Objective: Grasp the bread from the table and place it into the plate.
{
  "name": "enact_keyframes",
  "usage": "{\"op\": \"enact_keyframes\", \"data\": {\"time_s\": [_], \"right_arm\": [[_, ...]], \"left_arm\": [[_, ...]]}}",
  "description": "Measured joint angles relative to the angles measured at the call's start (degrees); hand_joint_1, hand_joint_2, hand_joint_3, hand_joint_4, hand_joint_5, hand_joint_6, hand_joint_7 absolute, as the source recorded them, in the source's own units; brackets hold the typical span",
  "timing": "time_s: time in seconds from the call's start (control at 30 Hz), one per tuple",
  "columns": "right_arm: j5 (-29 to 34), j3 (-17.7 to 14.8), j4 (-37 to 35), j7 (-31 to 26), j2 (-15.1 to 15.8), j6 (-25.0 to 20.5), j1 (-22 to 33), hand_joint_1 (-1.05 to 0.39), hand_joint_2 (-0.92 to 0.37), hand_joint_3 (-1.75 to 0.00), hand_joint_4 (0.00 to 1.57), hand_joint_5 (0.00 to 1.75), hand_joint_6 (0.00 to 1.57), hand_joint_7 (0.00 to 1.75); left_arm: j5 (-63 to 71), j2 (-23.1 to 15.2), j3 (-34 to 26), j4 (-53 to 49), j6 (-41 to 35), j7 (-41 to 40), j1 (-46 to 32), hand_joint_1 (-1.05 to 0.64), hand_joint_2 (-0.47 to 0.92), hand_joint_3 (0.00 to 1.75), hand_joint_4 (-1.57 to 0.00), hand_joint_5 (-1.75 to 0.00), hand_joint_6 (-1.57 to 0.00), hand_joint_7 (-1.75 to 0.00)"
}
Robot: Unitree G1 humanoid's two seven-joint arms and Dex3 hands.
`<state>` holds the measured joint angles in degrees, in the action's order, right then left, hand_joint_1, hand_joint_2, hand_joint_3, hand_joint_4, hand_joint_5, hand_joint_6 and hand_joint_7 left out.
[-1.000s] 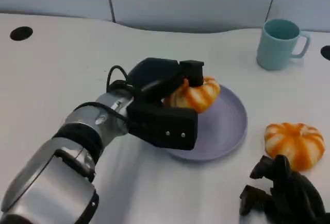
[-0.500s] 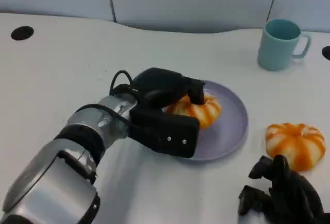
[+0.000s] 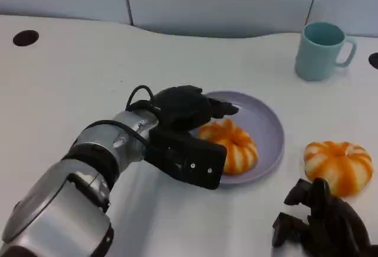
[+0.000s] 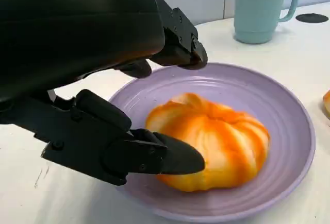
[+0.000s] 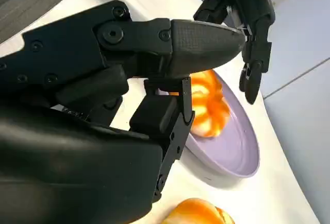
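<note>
An orange-and-white striped bread (image 3: 231, 146) lies in the lilac plate (image 3: 267, 128), toward its near left side. My left hand (image 3: 183, 130) hangs over the plate's left rim with its fingers apart, holding nothing. In the left wrist view the bread (image 4: 216, 144) sits on the plate (image 4: 289, 131); one finger (image 4: 172, 157) lies low beside it and the others (image 4: 180, 44) arch above it. My right hand (image 3: 325, 227) rests at the table's near right edge, empty, just in front of a second bread (image 3: 338, 165) on the table.
A teal mug (image 3: 319, 50) stands behind and to the right of the plate. A dark round hole (image 3: 25, 37) sits in the tabletop at the far left. The right wrist view shows the plate (image 5: 234, 149), the bread in it (image 5: 210, 105) and the second bread (image 5: 198, 214).
My left hand has lowered the bread from above the plate's far side down into the plate and let go; its fingers have spread off the bread. The right hand has stayed put.
</note>
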<state>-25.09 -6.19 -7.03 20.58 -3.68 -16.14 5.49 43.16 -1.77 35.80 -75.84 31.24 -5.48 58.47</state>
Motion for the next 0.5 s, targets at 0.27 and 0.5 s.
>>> {"op": "enact_keyframes", "data": {"time_s": [0.27,0.5], "right_arm": [[-0.3,-0.03,0.06,0.0,0.01,-0.28,0.02,-0.44,-0.92,-0.51,1.17,1.32,1.04,1.22],[-0.32,-0.03,0.08,0.01,0.02,-0.32,0.02,-0.44,-0.92,-0.51,1.17,1.32,1.03,1.23]], "left_arm": [[-0.03,-0.28,-0.25,0.0,0.0,0.38,0.0,-0.84,0.92,0.49,0.0,-0.29,-0.2,-0.01],[-0.03,-0.28,-0.29,0.0,0.0,0.39,0.0,-0.84,0.92,0.49,0.0,-0.29,-0.2,-0.01]]}}
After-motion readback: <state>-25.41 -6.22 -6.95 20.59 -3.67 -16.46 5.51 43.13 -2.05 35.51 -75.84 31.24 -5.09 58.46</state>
